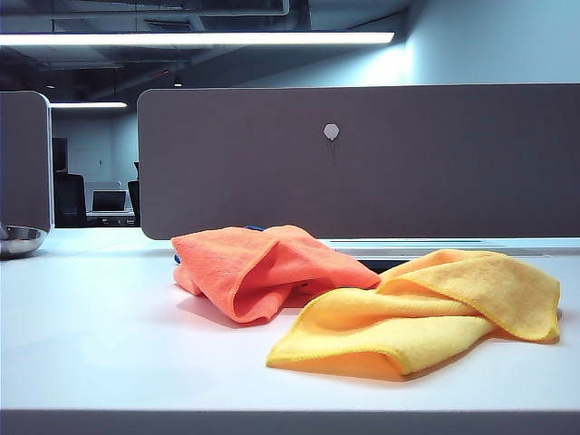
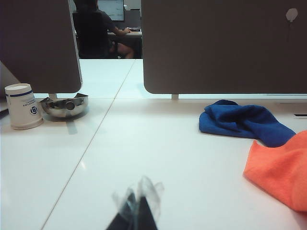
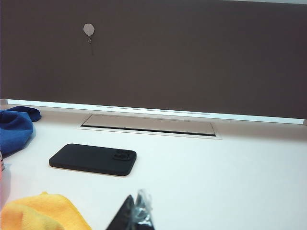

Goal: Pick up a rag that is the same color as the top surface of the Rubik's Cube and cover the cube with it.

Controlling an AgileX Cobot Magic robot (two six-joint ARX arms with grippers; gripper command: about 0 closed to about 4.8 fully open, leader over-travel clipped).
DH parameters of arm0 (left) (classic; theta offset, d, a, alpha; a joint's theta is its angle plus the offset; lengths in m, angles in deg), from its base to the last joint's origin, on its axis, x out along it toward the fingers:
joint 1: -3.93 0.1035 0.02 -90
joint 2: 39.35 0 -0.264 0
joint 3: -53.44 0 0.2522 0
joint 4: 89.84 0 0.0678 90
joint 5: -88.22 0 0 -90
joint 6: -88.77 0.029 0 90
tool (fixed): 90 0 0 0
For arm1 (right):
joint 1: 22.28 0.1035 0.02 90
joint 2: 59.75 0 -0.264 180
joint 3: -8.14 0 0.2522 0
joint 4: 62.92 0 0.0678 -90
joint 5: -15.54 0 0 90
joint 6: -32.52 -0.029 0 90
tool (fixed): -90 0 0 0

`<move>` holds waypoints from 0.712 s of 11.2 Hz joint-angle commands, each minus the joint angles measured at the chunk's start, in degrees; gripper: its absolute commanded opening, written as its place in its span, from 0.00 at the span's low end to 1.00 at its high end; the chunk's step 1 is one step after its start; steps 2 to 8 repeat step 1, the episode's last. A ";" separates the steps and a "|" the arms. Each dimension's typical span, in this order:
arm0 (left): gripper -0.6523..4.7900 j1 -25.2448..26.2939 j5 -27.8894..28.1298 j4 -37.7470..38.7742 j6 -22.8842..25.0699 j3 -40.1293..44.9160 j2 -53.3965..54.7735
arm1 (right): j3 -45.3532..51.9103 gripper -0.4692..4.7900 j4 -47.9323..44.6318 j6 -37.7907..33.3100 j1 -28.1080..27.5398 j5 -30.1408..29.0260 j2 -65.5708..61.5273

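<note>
Both grippers idle and closed, cube out of sight behind the cloths

Our left gripper (image 2: 139, 211) sits clenched on nothing, raised over the table (image 1: 91, 344) and well short of the rag (image 1: 263, 267); our right gripper (image 3: 136, 215) looks pinched together and empty too, with the yellow cloth (image 1: 426, 313) just beside it. We judge the main risk is colour confusion: the yellow cloth touches the rag and overlaps its near edge, so a grab there could lift both or the wrong 1. We cannot see the Rubik's Cube in any view, so the drop could miss it. The blue cloth (image 2: 242, 122) lies just behind the rag, and a black phone (image 3: 93, 159) beyond the yellow cloth. The table is smooth and white, backed by a grey partition (image 1: 362, 163); well to the left of the rag stand a steel bowl (image 2: 64, 106) and paper cup (image 2: 23, 106) in a dim office
</note>
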 commanded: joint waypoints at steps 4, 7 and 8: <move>0.11 0.00 0.00 -0.52 0.02 -0.13 0.04 | 0.22 0.09 -0.92 -0.20 -0.02 -0.11 0.04; 0.11 0.00 0.00 -0.52 0.02 -0.13 0.04 | 0.22 0.09 -0.92 -0.20 -0.02 -0.11 0.04; 0.11 0.00 0.00 -0.52 0.02 -0.13 0.04 | 0.22 0.09 -0.92 -0.20 -0.02 -0.11 0.04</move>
